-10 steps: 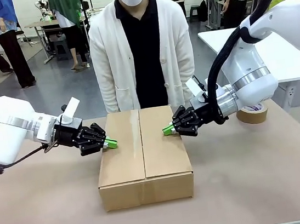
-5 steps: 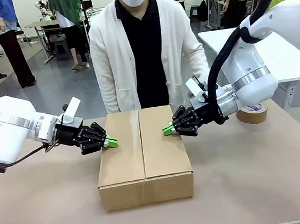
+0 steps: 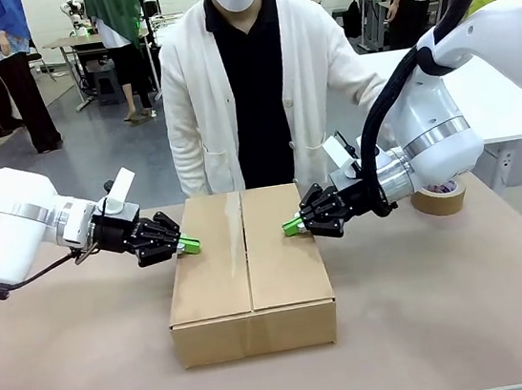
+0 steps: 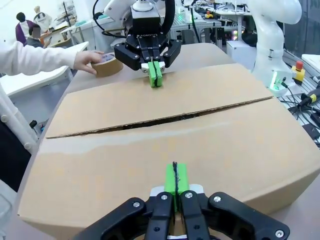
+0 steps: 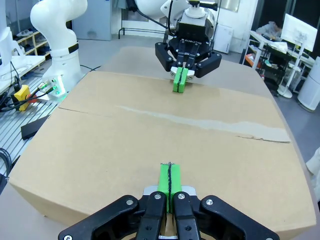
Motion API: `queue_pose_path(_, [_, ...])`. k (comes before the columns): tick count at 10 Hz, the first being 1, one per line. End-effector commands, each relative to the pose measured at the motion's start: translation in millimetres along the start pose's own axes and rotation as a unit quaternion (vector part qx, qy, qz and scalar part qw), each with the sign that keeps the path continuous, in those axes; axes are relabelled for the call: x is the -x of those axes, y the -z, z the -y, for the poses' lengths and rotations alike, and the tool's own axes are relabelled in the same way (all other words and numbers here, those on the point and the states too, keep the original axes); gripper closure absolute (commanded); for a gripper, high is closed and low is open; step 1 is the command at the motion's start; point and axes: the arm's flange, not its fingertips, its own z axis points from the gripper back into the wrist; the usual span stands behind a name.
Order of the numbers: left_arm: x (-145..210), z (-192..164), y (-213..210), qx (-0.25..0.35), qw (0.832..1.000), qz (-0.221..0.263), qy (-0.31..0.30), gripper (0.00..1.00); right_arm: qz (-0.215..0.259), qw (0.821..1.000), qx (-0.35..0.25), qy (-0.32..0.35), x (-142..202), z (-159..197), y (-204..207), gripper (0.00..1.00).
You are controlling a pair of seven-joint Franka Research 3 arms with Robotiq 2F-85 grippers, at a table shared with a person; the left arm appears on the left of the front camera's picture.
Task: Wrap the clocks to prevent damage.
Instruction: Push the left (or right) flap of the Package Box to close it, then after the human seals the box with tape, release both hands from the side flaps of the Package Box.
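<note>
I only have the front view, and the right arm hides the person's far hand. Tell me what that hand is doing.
Observer: In the left wrist view the person's hand is on the roll of tape, which sits on the table past the far side of the box.
Operator: Now say whether that box is fully closed.
Observer: Not quite. The left wrist view shows a dark gap along the middle of the seam on top.
</note>
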Motion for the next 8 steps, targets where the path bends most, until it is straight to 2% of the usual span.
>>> queue_pose_path(1, [-0.8,-0.4,0.5,-0.002,1.0,-0.004,0.004,0.99,-0.006,1.0,0.002,0.002,3.5,-0.4,1.5,0.99])
queue_pose_path(8, [-0.8,-0.4,0.5,-0.002,1.0,-0.004,0.004,0.99,-0.006,1.0,0.002,0.002,3.5,-0.4,1.5,0.99])
